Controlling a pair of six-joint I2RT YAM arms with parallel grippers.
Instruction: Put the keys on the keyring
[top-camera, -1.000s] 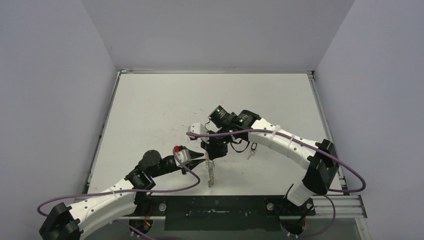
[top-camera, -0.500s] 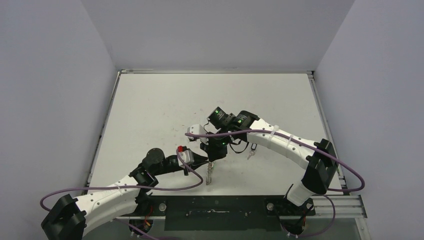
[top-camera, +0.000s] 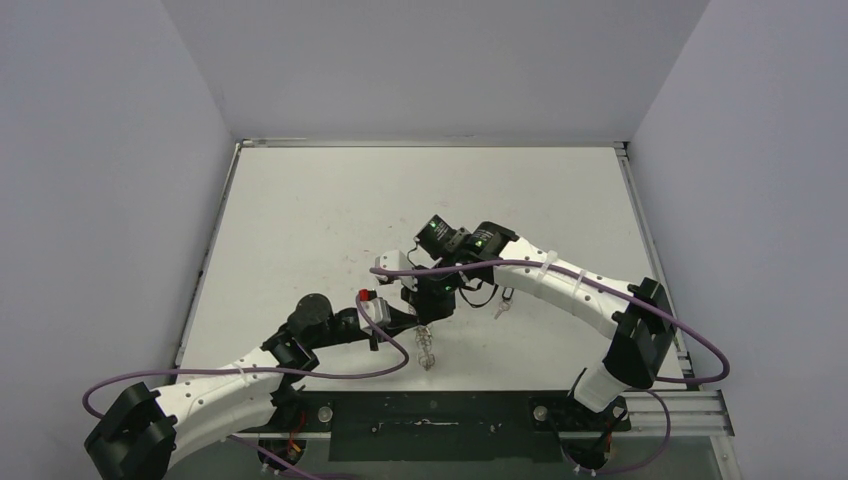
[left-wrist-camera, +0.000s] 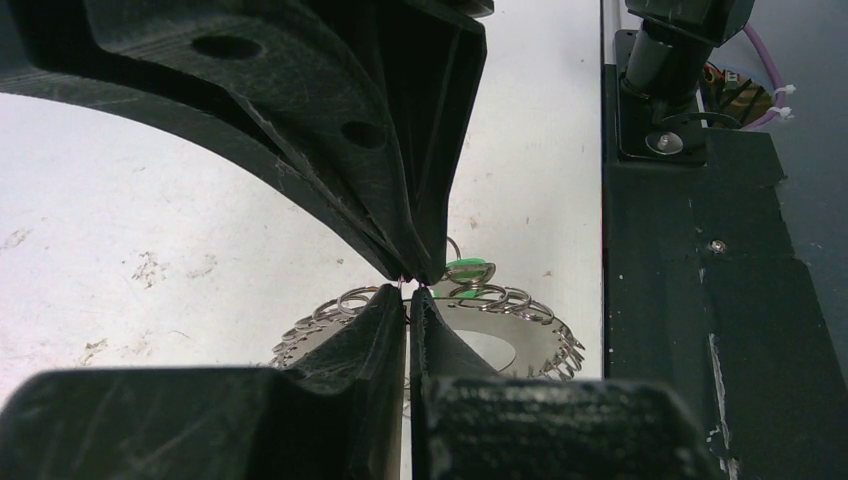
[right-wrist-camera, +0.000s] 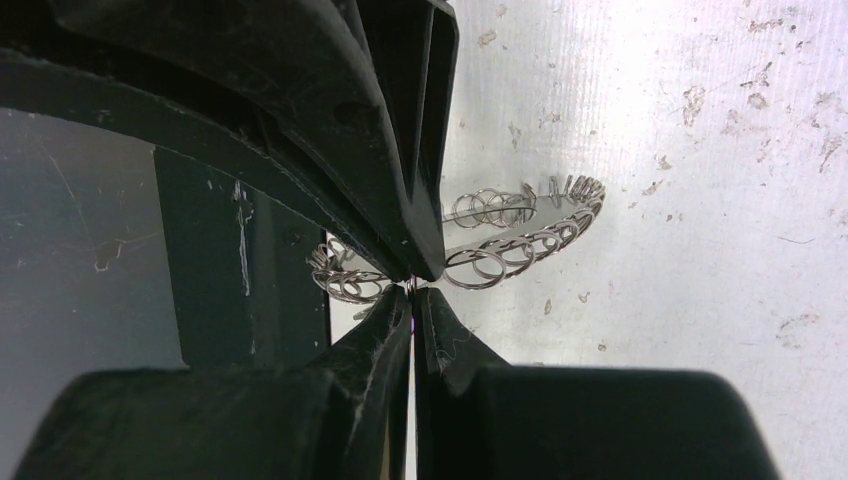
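The keyring (top-camera: 427, 352), a silvery ring fringed with small wire loops, hangs just above the table near its front edge. My right gripper (top-camera: 426, 316) comes down from above and is shut on its top rim. My left gripper (top-camera: 412, 322) reaches in from the left and is shut on the same spot, tip to tip with the right. In the left wrist view the left gripper (left-wrist-camera: 408, 298) pinches a thin wire of the keyring (left-wrist-camera: 520, 340); a green tag of the keys (left-wrist-camera: 468, 270) shows behind. The right wrist view shows the right gripper (right-wrist-camera: 412, 290) closed at the keyring (right-wrist-camera: 520, 245). The keys (top-camera: 502, 304) lie on the table, right of the grippers.
The white table (top-camera: 300, 220) is scuffed and walled by grey panels on three sides. A black mounting plate (top-camera: 430, 415) runs along the near edge, just below the keyring. Purple cables (top-camera: 380, 268) loop over both arms.
My left gripper has moved right to the keyring's top and shut on it. The keyring, hanging long and edge-on before, has swung round. The right gripper stays shut.
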